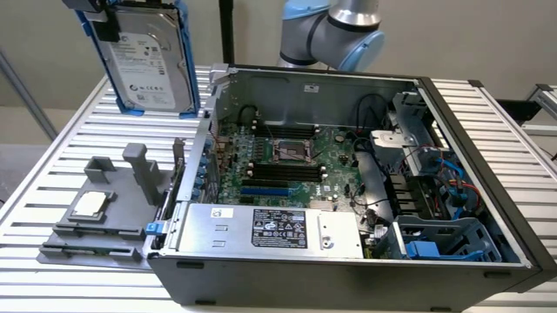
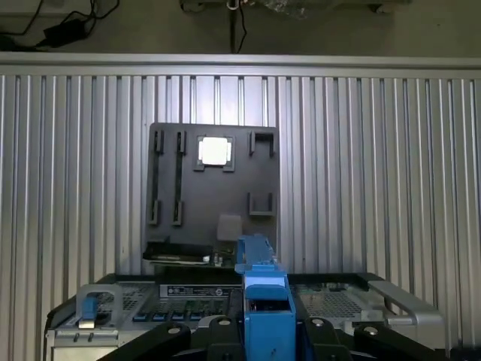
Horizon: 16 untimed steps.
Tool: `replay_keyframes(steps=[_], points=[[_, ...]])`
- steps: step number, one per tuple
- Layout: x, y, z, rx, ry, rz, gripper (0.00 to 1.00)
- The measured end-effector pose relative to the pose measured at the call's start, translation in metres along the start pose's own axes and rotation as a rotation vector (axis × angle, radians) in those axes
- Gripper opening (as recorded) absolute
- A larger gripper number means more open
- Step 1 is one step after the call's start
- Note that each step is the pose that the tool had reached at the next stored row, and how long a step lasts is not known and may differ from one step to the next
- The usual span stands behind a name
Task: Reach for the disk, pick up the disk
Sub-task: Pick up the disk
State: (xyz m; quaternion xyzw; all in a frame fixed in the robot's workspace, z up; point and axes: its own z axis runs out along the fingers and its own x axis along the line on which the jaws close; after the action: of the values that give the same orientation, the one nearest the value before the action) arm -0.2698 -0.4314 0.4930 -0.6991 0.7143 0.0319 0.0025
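Disk [image 1: 152, 59] is held upright, raised beside the computer case [image 1: 348, 280]; gripper [image 2: 268, 329] is apparently clamped on its blue carrier edge, so it hangs clear.

Print on disk [image 1: 150, 59], power supply [image 1: 270, 228] illegible.

Looks straight down past the gripper [image 2: 267, 335], black fingers [image 2: 203, 342] closed on either side of the disk [image 2: 267, 308], seen edge-on as a bright blue carrier. Hangs above an open computer case [image 2: 338, 297], with a labelled grey power supply box [image 2: 188, 292] and a blue latch [image 2: 89, 304] inside. Takes in, beyond the case, a dark grey tray [image 2: 188, 218] lying on the ribbed metal table [image 2: 376, 173], a small square silver chip [image 2: 214, 150] seated on it. Catches black cables [image 2: 68, 26] on the floor past the table's edge.
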Motion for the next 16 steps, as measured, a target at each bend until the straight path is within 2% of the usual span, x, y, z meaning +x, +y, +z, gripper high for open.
replay_keyframes(steps=[16], points=[[0.020, -0.0727, -0.0088, -0.0025, -0.0006, 0.000, 0.33]])
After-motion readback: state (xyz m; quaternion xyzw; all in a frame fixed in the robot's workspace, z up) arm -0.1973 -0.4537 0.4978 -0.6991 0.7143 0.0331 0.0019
